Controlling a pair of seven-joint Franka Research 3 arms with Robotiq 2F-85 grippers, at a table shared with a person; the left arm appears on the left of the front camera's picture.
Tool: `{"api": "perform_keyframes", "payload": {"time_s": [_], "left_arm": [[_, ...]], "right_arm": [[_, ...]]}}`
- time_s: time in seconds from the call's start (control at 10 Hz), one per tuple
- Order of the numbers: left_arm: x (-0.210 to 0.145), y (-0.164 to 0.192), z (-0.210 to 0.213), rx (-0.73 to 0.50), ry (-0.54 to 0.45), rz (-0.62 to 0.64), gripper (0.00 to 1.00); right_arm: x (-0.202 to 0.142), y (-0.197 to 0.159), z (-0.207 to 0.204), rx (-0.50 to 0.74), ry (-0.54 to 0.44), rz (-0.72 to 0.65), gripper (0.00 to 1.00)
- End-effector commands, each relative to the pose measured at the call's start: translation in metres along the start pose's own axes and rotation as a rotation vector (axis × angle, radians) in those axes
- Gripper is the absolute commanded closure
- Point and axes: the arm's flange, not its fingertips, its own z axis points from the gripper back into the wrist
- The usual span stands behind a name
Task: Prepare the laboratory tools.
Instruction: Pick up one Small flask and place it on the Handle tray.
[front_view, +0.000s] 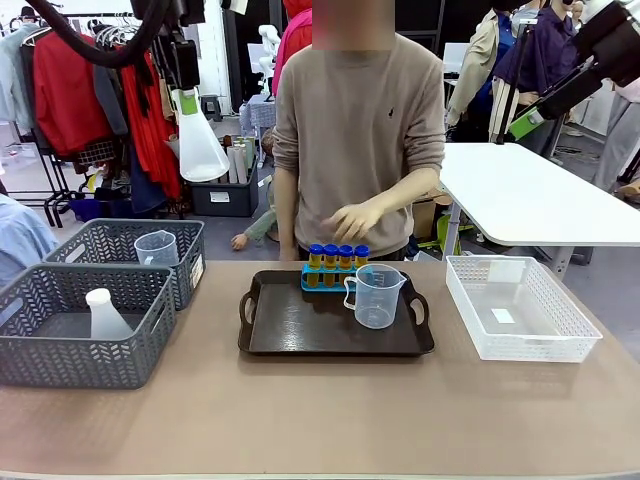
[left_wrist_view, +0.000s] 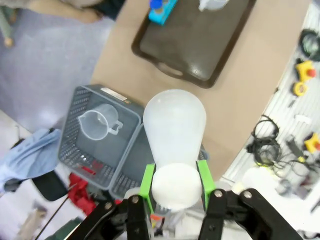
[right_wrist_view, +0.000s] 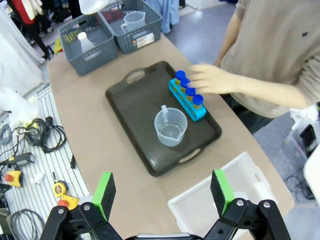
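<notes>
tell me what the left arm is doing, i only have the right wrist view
Observer: The left pincer grips a translucent white conical flask by its neck, raised high above the two grey woven-pattern baskets.
Operator: is there another flask anywhere
Observer: Yes, a second white flask stands in the nearer grey basket.
Operator: where is the person's hand
Observer: The hand hovers just behind the four yellow blue-capped tubes on the dark tray.
</notes>
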Motion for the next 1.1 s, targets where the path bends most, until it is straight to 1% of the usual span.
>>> {"api": "perform_keyframes", "payload": {"time_s": [0.0, 0.1, 0.2, 0.3, 0.4, 0.5, 0.6, 0.7, 0.9, 1.0], "left_arm": [[0.028, -0.009, -0.021, -0.032, 0.050, -0.145, 1.00], [0.049, -0.014, -0.036, -0.062, 0.032, -0.207, 1.00], [0.067, -0.026, -0.050, -0.079, 0.046, -0.276, 1.00], [0.085, -0.036, -0.067, -0.115, 0.069, -0.364, 1.00], [0.097, -0.042, -0.081, -0.153, 0.076, -0.424, 1.00], [0.110, -0.046, -0.092, -0.162, 0.066, -0.438, 1.00], [0.124, -0.045, -0.109, -0.192, 0.066, -0.517, 1.00], [0.130, -0.043, -0.117, -0.191, 0.077, -0.534, 1.00], [0.147, -0.040, -0.133, -0.221, 0.044, -0.559, 1.00], [0.142, -0.039, -0.124, -0.164, 0.008, -0.559, 1.00]], "right_arm": [[0.001, 0.000, 0.001, 0.006, -0.008, 0.004, 0.00], [0.001, 0.000, 0.001, 0.006, -0.008, 0.004, 0.00], [0.001, 0.000, 0.001, 0.006, -0.008, 0.004, 0.00], [0.001, 0.000, 0.001, 0.006, -0.008, 0.004, 0.00], [0.001, 0.000, 0.001, 0.006, -0.008, 0.004, 0.00], [0.001, 0.000, 0.001, 0.006, -0.008, 0.004, 0.00], [0.001, 0.000, 0.001, 0.006, -0.008, 0.004, 0.00], [0.001, 0.000, 0.001, 0.006, -0.008, 0.004, 0.00], [0.001, 0.000, 0.001, 0.006, -0.008, 0.004, 0.00], [0.001, 0.000, 0.001, 0.006, -0.008, 0.004, 0.00]]}}
